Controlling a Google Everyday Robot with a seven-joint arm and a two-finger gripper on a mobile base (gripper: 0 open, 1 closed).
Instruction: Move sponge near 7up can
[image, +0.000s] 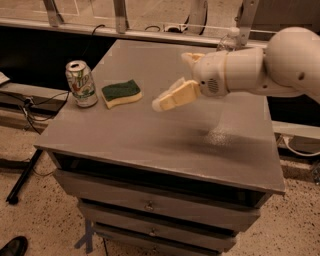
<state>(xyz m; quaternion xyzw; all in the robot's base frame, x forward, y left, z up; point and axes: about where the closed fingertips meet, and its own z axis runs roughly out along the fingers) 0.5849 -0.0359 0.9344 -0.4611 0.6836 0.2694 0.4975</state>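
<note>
Because the sponge beside the 7up can looks light and squashy, pinching its long sides would suit; the gripper hovers nearby, spread wide, empty

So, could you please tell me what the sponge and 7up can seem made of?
The sponge: looks like soft foam, pale yellow body under a matte dark green scouring layer. The 7up can: thin metal, likely aluminium, judging by its shiny top and printed wall. The tool hovers beside the sponge, apart from it.
</note>
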